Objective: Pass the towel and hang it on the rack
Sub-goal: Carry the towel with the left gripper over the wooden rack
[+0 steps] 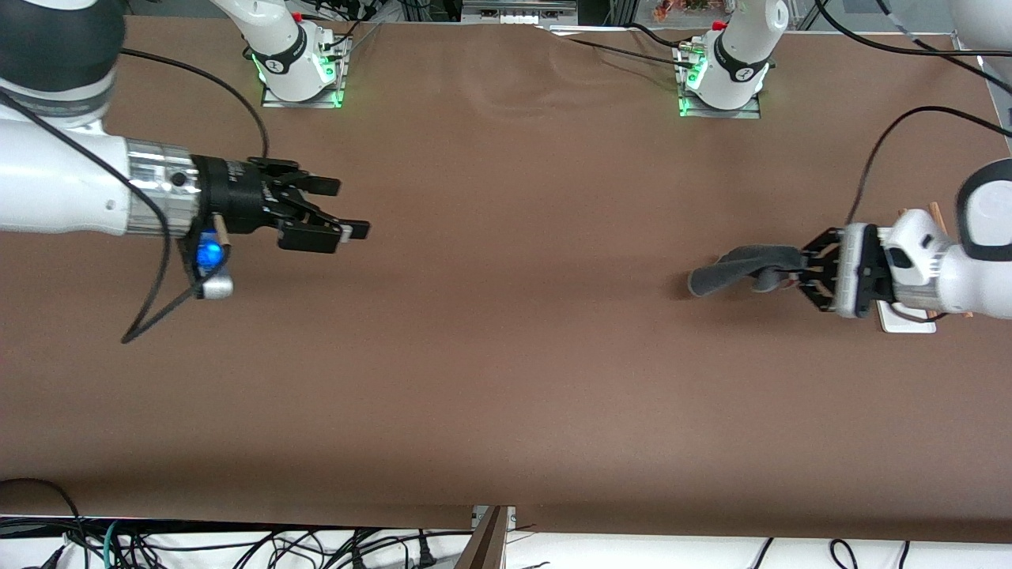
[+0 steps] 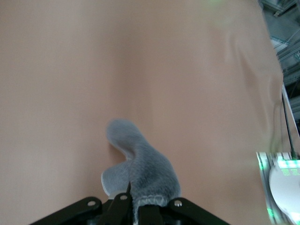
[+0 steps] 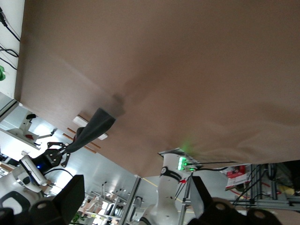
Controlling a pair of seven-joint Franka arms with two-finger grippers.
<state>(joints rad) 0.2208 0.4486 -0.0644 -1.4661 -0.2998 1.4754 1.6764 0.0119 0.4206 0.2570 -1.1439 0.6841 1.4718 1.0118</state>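
Note:
The towel (image 1: 739,266), dark grey side out, hangs from my left gripper (image 1: 798,273), which is shut on its stitched edge above the table at the left arm's end. In the left wrist view the towel (image 2: 145,168) droops from the closed fingers (image 2: 121,206). The rack (image 1: 909,316) stands under the left wrist, mostly hidden; only its white base and the tips of its brown rods (image 1: 937,213) show. My right gripper (image 1: 348,209) is open and empty, held above the table at the right arm's end. In the right wrist view the towel (image 3: 93,129) and the rack (image 3: 86,123) show far off.
Brown table surface (image 1: 506,356) spreads between the two arms. Both arm bases (image 1: 300,63) stand along the edge farthest from the front camera. A black cable (image 1: 158,308) hangs from the right wrist. Cables lie below the table's near edge.

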